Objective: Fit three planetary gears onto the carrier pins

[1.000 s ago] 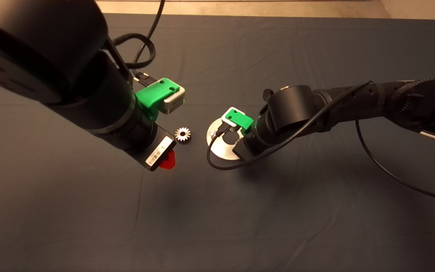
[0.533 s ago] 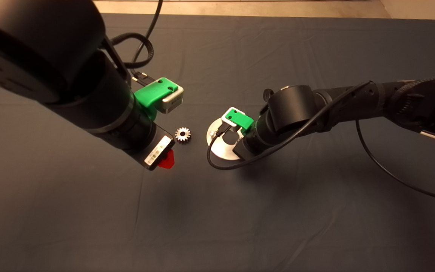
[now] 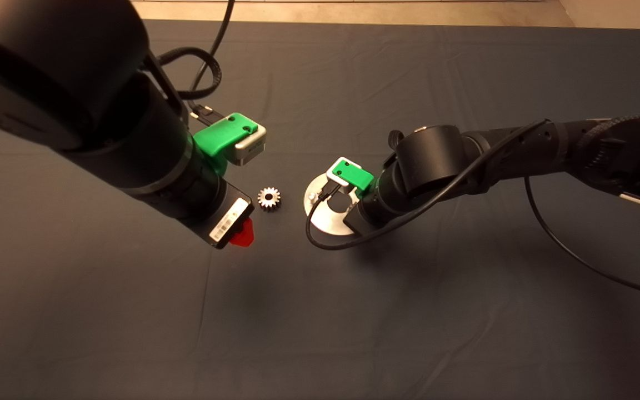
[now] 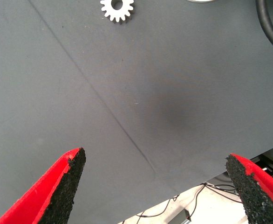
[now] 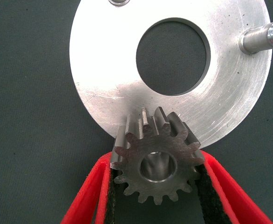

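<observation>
Right gripper (image 5: 157,186) fingers around gear (image 5: 156,161) over disc (image 5: 104,70) pin

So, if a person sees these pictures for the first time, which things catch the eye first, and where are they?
First the right gripper, shut on a planetary gear at the rim of the silver disc; a carrier pin shows through the gear's bore. Next a lone gear lying flat on the dark mat, between the disc and the left gripper, which hangs open above bare mat.
</observation>
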Tool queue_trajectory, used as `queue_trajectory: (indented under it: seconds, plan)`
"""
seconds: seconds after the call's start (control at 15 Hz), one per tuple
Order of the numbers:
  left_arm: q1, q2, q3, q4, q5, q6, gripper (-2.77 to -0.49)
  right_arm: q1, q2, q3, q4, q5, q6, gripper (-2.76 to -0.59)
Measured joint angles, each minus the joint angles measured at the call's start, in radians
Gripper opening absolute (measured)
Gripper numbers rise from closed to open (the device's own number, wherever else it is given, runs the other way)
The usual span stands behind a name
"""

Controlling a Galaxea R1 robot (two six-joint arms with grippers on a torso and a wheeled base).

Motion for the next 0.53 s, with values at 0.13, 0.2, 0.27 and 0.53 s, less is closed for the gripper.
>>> queue_trajectory:
  seconds: [0.13,0.2,0.27,0.53]
  plan:
    - [0.000,0.000,0.000,0.000,0.000,0.000,-1.09,0.000,0.000,0.000,0.000,0.000,0.000,-2.34]
    - [0.000,0.000,0.000,0.000,0.000,0.000,-1.09,0.000,0.000,0.000,0.000,0.000,0.000,-2.34]
    - [0.000,-0.003,0.000,0.000,0.000,0.000,-1.09,0.000,0.000,0.000,0.000,0.000,-0.001,-2.34]
    - [0.000,-0.003,0.000,0.000,0.000,0.000,-1.09,0.000,-0.002,0.000,0.000,0.003,-0.011,-2.34]
